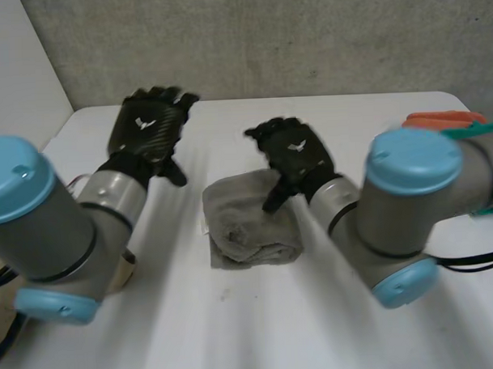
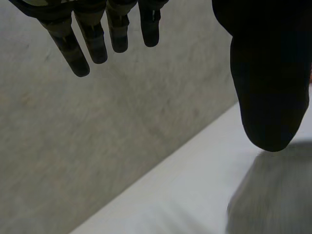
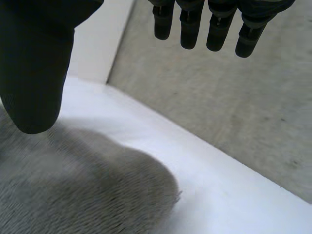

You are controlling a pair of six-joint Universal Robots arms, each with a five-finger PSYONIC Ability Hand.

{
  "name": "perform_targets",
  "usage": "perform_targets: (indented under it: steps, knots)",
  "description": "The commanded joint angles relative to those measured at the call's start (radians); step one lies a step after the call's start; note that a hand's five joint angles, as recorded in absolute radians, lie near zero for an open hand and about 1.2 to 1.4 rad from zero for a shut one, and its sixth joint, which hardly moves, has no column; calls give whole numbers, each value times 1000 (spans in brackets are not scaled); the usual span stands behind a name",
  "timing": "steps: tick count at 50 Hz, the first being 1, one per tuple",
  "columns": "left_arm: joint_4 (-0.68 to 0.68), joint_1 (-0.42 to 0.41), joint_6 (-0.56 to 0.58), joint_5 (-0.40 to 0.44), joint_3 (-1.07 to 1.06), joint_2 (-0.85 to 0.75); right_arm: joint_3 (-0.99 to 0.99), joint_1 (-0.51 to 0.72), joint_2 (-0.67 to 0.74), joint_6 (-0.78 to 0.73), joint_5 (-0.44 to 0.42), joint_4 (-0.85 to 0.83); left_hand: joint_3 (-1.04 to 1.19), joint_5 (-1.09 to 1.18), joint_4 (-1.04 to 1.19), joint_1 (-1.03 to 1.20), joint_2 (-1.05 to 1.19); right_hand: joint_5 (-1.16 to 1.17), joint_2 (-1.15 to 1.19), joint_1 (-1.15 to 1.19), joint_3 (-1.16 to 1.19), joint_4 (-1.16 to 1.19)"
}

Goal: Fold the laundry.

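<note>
Towel [image 1: 252, 229] sits folded on surface [image 1: 235, 331]; left robot hand [image 1: 147, 127], right robot hand [image 1: 298, 150] spread, empty; task not done yet; next, lower both hands onto towel.

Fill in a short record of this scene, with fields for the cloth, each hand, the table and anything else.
cloth: grey towel, folded into a small bundle, mid-table
left hand: open, fingers straight, in the air beside the towel, apart from it
right hand: open, above the towel's far right part, gripping nothing
table: white
other: orange and teal objects at the table's right edge
</note>
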Motion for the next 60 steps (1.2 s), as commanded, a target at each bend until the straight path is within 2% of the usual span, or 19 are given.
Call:
perform_targets:
  steps: [1, 6, 11, 19, 23, 33, 38, 41, 47, 48, 49, 52, 53, 57, 60]
  knots:
    - [-82, -122, -78, 19, 184, -149, -27, -87, 17, 90, -68, 74, -35, -48, -26, -16, -30, -48, -38, -49, -34, -31]
    - [-211, -163, -109, -7, 309, -292, -174, -119, 146, 121, -101, 252, -35, -48, -26, -16, -30, -48, -38, -49, -34, -31]
    - [-326, -151, -124, -103, 378, -390, -294, -120, 264, 135, -137, 406, -35, -48, -26, -16, -30, -48, -38, -49, -34, -31]
    - [-400, -113, -83, -212, 378, -458, -363, -103, 358, 64, -122, 435, -35, -48, -26, -16, -30, -48, -38, -49, -34, -31]
    - [-438, -110, -43, -232, 364, -467, -371, -100, 361, -8, -87, 452, -35, -48, -26, -16, -30, -48, -38, -49, -34, -31]
    - [-449, -97, -24, -171, 335, -384, -293, -63, 237, -198, 34, 412, -35, -48, -26, -16, -30, -48, -38, -49, -34, -31]
    - [-412, -53, -27, -70, 310, -237, -146, -6, 113, -319, 125, 265, -35, -48, -26, -16, -30, -48, -38, -49, -34, -31]
    - [-391, -27, -28, -7, 297, -170, -63, 23, 59, -361, 143, 187, -35, -48, -26, -16, -30, -48, -38, -49, -34, -31]
    - [-374, 24, -35, 217, 270, -27, 160, 100, -41, -388, 137, 20, -35, -48, -26, -16, -30, -48, -38, -49, -34, -31]
    - [-380, 33, -37, 251, 269, -16, 183, 110, -43, -387, 134, 3, -35, -48, -26, -16, -30, -48, -38, -49, -34, -31]
    - [-399, 44, -38, 319, 267, 2, 220, 127, -46, -379, 131, -23, -35, -48, -26, -16, -30, -48, -38, -49, -34, -31]
    - [-447, 59, -41, 419, 266, 21, 263, 152, -40, -367, 131, -63, -35, -48, -26, -16, -30, -48, -38, -49, -34, -31]
    - [-478, 65, -38, 481, 264, 25, 275, 163, -24, -364, 134, -94, -35, -48, -26, -16, -30, -48, -38, -49, -34, -31]
    - [-545, 62, -28, 593, 258, 30, 277, 173, 29, -358, 143, -166, -35, -48, -26, -16, -30, -48, -38, -49, -34, -31]
    - [-567, 55, -14, 633, 243, 33, 272, 173, 62, -361, 153, -211, -35, -48, -26, -16, -30, -45, -35, -47, -31, -28]
